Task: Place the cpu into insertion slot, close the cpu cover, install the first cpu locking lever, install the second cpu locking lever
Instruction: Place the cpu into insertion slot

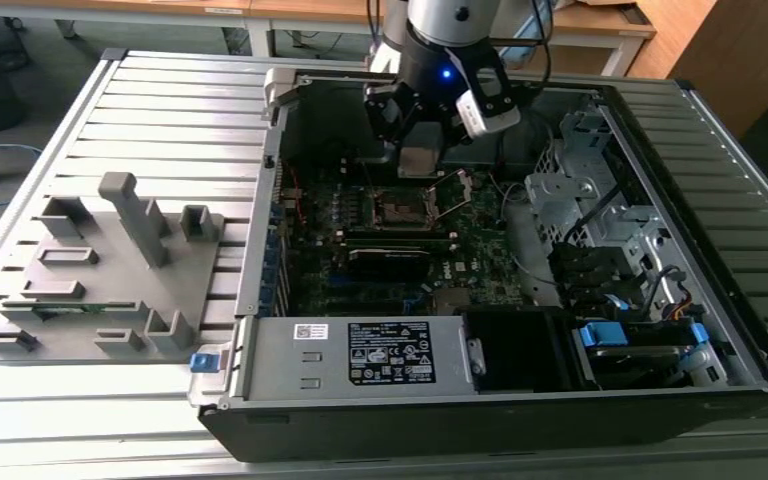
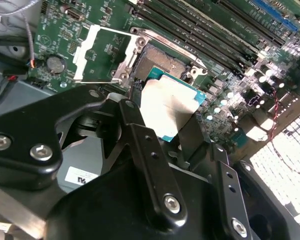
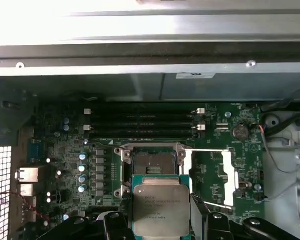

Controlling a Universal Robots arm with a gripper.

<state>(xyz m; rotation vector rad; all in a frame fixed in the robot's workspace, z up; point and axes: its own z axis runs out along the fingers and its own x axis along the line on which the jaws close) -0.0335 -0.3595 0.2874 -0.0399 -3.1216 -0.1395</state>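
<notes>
Fig. 1. My gripper (image 1: 419, 150), upper centre of the exterior view, is clamped on the cpu (image 3: 161, 209), which is held flat over the green board near the insertion slot (image 3: 152, 162). The slot lies bare, and the cpu cover (image 3: 228, 175) stands swung open beside it.

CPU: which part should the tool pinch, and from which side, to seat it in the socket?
Take the cpu by two opposite thin edges, coming straight down from above. It is a flat square with a smooth metal top, so only the edges likely give purchase, and the insertion slot faces up. The tool holds it this way now, level, not yet in the slot.
</notes>
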